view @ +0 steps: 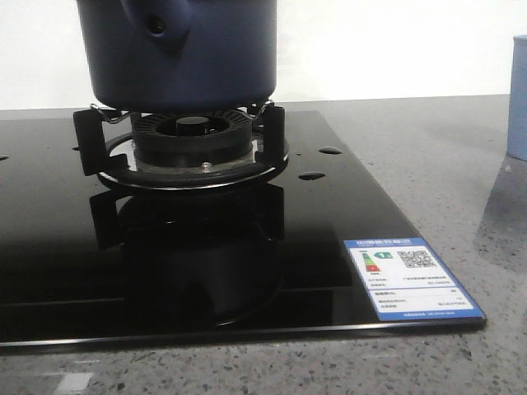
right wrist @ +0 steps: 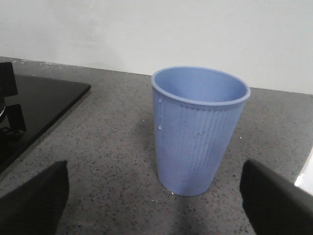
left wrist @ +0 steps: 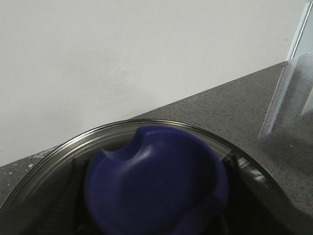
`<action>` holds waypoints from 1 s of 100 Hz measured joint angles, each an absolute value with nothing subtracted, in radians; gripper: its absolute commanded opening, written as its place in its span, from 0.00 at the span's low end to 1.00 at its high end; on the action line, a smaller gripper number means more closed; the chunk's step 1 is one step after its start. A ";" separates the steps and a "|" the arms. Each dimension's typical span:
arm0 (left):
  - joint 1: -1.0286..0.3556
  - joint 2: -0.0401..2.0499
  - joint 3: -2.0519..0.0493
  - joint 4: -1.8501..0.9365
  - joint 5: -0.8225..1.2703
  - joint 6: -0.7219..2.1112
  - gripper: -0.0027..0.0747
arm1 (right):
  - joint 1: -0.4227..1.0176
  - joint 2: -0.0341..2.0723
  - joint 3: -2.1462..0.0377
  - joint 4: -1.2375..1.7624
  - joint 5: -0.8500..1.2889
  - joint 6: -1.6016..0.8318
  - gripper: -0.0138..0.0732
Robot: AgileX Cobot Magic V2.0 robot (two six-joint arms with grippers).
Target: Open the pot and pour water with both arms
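Note:
The dark navy pot [view: 214,58] stands on the burner support [view: 193,140] of the black glass hob; its handle lug [view: 156,25] faces the camera and its top is cut off in the front view. In the left wrist view the glass lid [left wrist: 58,156] with its blue knob [left wrist: 156,186] fills the lower part. My left gripper [left wrist: 156,215] is right at the knob, with dark blurred shapes on both sides of it. My right gripper [right wrist: 155,205] is open, its fingers [right wrist: 34,200] wide apart just in front of a pale blue ribbed cup [right wrist: 198,132], not touching it.
The black hob [view: 329,247] has a blue and white sticker [view: 412,280] at its front right corner. The cup [view: 517,99] stands on the grey speckled counter [view: 445,164] right of the hob. A white wall is behind.

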State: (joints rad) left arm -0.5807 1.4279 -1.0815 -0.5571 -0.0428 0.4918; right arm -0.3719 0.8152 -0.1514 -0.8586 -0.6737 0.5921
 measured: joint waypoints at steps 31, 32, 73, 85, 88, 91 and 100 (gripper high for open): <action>-0.581 1.311 -1.082 -0.520 -0.037 0.492 0.79 | -0.370 0.815 -0.151 -0.859 -0.703 0.594 0.89; -0.581 1.307 -1.082 -0.516 -0.037 0.492 0.79 | -0.370 0.815 -0.151 -0.859 -0.702 0.594 0.89; -0.384 1.051 -1.084 -0.477 0.006 0.492 0.01 | -0.333 0.815 -0.213 -0.818 -0.929 0.610 0.10; -0.283 0.988 -1.084 -0.436 0.070 0.492 0.01 | -0.330 0.815 -0.317 -0.818 -0.885 0.697 0.10; -0.260 0.974 -1.084 -0.432 0.083 0.492 0.01 | -0.330 0.815 -0.346 -0.818 -0.859 0.726 0.10; -0.237 0.959 -1.082 -0.427 0.093 0.492 0.01 | -0.330 0.815 -0.376 -0.818 -0.825 0.756 0.10; -0.164 0.902 -1.060 -0.422 0.099 0.492 0.01 | -0.330 0.815 -0.465 -0.811 -0.761 0.847 0.10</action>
State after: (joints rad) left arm -0.1635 0.9017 -1.0604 -0.4222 0.0989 0.4918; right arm -0.3300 0.8152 -0.4654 -0.8106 -0.7606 0.8474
